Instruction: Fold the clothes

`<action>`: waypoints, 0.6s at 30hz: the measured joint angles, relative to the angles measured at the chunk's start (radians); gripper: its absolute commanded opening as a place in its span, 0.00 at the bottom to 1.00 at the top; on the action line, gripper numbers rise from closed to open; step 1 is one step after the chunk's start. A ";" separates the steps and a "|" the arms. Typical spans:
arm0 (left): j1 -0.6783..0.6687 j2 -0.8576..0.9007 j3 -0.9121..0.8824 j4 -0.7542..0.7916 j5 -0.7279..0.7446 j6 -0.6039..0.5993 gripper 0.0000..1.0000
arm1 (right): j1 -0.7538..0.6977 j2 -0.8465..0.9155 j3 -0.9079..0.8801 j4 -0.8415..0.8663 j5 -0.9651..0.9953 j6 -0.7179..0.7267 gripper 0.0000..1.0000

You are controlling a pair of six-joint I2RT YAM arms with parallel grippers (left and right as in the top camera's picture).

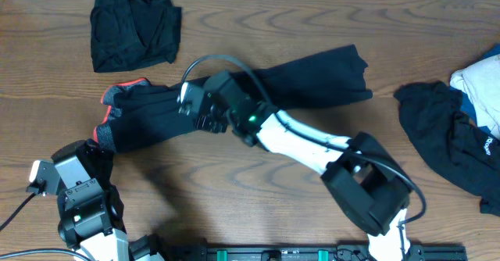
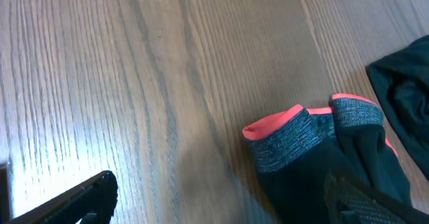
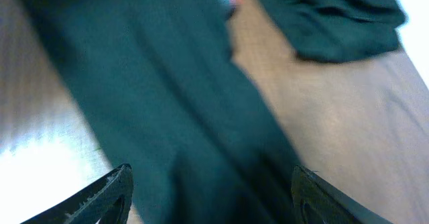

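Note:
A long black trouser-like garment lies across the middle of the table, its grey waistband with coral-red inner band at the left end. The waistband also shows in the left wrist view. My right gripper hovers over the garment's left half, open, its fingers spread on either side of the black fabric. My left gripper is open just below the waistband end, with one finger over bare wood and the other over the black fabric.
A crumpled black garment lies at the back left and also shows in the right wrist view. At the right edge lies a black garment with white and blue pieces behind it.

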 measured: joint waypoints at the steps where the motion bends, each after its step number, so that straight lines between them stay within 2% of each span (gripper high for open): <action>1: 0.000 0.000 0.000 -0.001 0.000 -0.005 0.98 | 0.011 0.008 0.000 0.000 0.003 -0.018 0.73; 9: 0.000 0.000 0.000 -0.014 0.002 -0.024 0.98 | 0.089 0.070 0.001 0.020 0.060 -0.158 0.73; 13: 0.000 0.000 0.000 -0.031 0.002 -0.025 0.98 | 0.104 0.097 0.001 0.033 0.079 -0.196 0.64; 18: 0.000 0.000 0.000 -0.039 0.004 -0.025 0.98 | 0.105 0.098 0.001 0.060 0.093 -0.218 0.63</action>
